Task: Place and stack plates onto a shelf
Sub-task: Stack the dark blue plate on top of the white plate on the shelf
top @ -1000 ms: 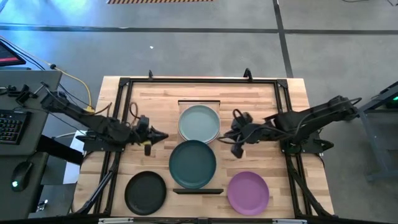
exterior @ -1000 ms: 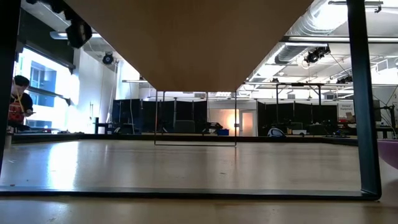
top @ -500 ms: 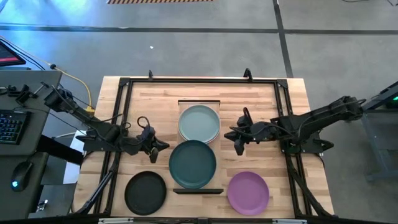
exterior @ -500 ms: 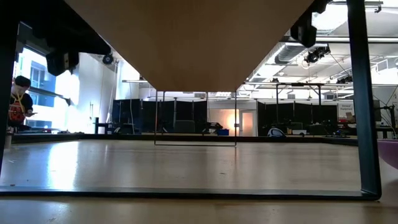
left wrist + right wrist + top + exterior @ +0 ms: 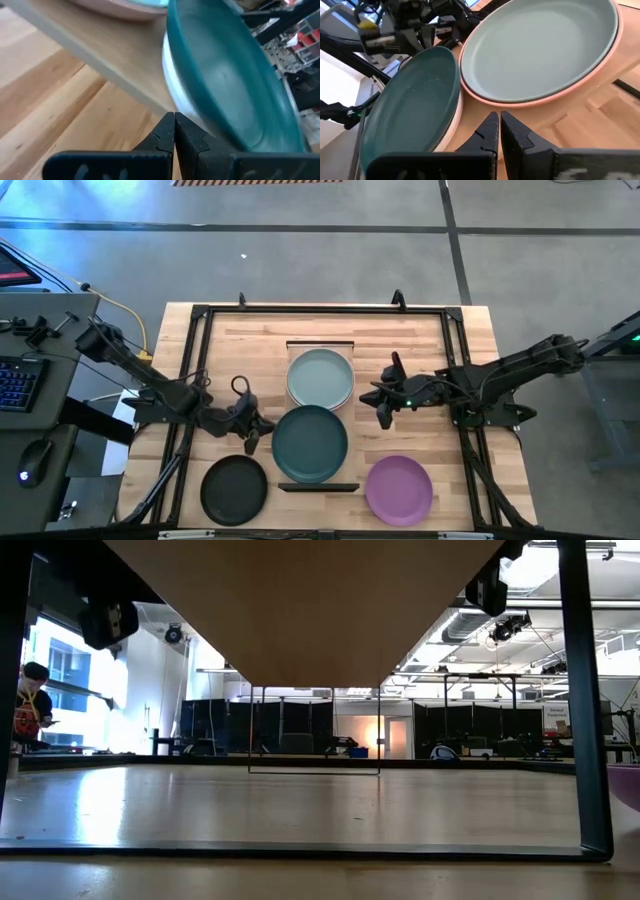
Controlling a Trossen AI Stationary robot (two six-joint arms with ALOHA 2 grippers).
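Even, bright overhead light on the worktop (image 5: pixel 420 340); window glare at nine o'clock in the low view; close wrist views are soft and blurred.

Both arms reach inward over the table, left tool (image 5: pixel 251 442) and right tool (image 5: pixel 384 417) pinched closed, empty.

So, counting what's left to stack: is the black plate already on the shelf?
No, the black plate lies on the tabletop left of the shelf.

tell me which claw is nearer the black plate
Left. The left claw hovers high up behind the black plate, beside the dark teal plate. The right claw sits across the shelf, much farther away.
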